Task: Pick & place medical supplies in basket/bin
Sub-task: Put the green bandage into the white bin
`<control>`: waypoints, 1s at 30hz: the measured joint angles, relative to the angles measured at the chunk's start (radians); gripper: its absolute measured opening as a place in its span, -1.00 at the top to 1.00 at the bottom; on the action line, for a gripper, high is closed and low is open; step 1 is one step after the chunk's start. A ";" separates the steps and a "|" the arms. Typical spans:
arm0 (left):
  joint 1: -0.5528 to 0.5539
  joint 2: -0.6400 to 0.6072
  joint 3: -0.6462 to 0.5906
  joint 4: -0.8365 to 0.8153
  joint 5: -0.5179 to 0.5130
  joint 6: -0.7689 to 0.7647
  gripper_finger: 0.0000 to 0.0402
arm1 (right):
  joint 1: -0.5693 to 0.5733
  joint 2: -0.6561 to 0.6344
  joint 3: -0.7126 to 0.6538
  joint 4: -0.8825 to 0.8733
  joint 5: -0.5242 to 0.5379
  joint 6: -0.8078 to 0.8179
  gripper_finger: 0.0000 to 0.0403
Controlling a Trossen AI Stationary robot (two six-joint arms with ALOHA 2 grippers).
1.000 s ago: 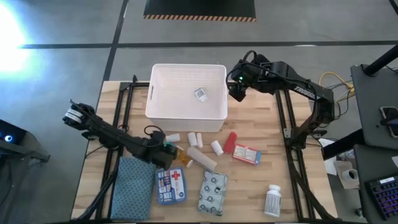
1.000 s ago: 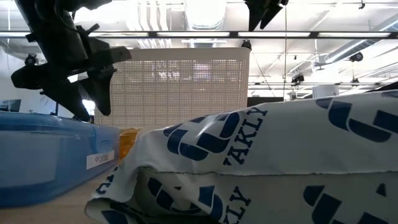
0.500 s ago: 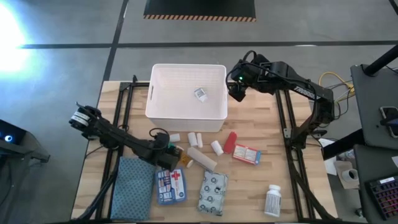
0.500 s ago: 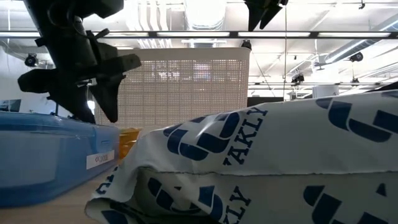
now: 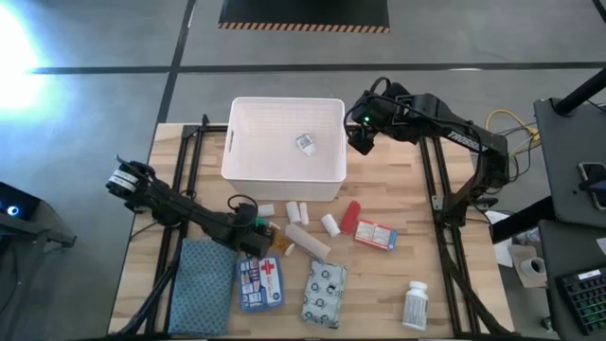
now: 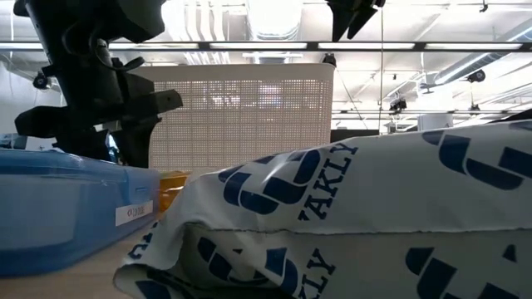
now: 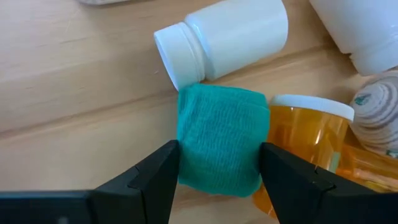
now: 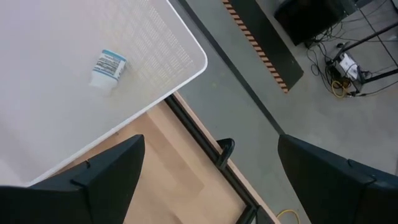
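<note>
Mostly wooden table (image 5: 398, 275), grey floor (image 5: 284, 43); left jaws pinching green roll (image 7: 219, 139), right jaws spread.

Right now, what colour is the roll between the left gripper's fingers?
Teal green, a gauze-like roll between the left gripper fingers; the left wrist view shows it best.

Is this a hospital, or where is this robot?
Probably a robotics lab or workshop, not a hospital: bare concrete floor with hazard-striped mat, loose cables, and exposed ceiling pipes.

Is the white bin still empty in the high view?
No: one small labelled white bottle already lies inside the white bin, near its right half.
</note>
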 joint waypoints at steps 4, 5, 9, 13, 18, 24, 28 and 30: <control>0.002 0.016 -0.005 0.002 -0.006 0.002 0.00 | -0.001 0.000 0.000 0.001 0.000 0.000 -0.78; 0.002 0.026 -0.007 0.002 -0.012 0.003 0.00 | -0.001 0.000 0.000 0.001 0.000 0.000 -0.78; 0.007 0.059 -0.012 0.005 -0.020 0.003 0.00 | -0.001 0.000 -0.002 0.002 0.000 0.004 -0.78; 0.007 0.055 -0.001 0.004 -0.016 0.003 0.00 | 0.000 0.000 -0.004 0.000 0.000 0.017 -0.78; -0.001 0.025 0.050 -0.042 -0.045 0.037 0.03 | 0.000 0.000 -0.005 -0.004 -0.003 0.019 -0.78; -0.005 -0.023 0.152 -0.207 -0.088 0.044 -0.12 | 0.000 0.000 -0.005 -0.005 -0.047 0.018 -0.78; -0.019 -0.045 0.207 -0.290 -0.083 0.077 -0.33 | 0.000 0.000 -0.005 -0.005 -0.047 0.015 -0.78; -0.020 -0.046 0.214 -0.289 -0.062 0.124 -0.42 | 0.000 0.000 -0.005 -0.005 -0.047 0.015 -0.78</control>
